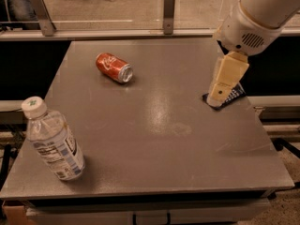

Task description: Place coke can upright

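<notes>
The coke can is red-orange with white script and lies on its side at the back left of the grey table, its silver end facing front right. My gripper hangs from the white arm over the table's right side, well to the right of the can and apart from it. It holds nothing that I can see. It stands in front of the flat dark blue packet and hides most of it.
A clear plastic water bottle with a white cap stands at the front left of the table. A rail with metal posts runs behind the table's far edge. The floor carries on below the table on the right.
</notes>
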`<state>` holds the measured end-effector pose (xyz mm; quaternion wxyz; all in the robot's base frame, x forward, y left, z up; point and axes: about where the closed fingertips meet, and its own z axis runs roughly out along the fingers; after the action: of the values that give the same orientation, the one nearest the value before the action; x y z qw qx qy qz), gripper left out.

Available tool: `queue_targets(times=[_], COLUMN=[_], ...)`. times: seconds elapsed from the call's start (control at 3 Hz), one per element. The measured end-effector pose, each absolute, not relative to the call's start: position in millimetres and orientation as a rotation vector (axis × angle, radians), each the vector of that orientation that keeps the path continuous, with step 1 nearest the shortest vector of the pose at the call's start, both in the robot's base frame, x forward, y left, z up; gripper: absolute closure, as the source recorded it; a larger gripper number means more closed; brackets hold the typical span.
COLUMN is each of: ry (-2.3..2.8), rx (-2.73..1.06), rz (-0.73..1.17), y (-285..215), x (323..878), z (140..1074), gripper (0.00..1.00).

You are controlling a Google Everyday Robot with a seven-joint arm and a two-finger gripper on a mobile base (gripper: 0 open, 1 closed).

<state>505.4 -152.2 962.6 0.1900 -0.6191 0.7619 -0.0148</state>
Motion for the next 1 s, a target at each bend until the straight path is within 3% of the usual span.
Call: queue_targets(times=[1.0], ry=[2.118], rx=[-1.635], rz=[0.069], y=[-5.0], x=[648.1], z=[923.6], gripper=[0.0])
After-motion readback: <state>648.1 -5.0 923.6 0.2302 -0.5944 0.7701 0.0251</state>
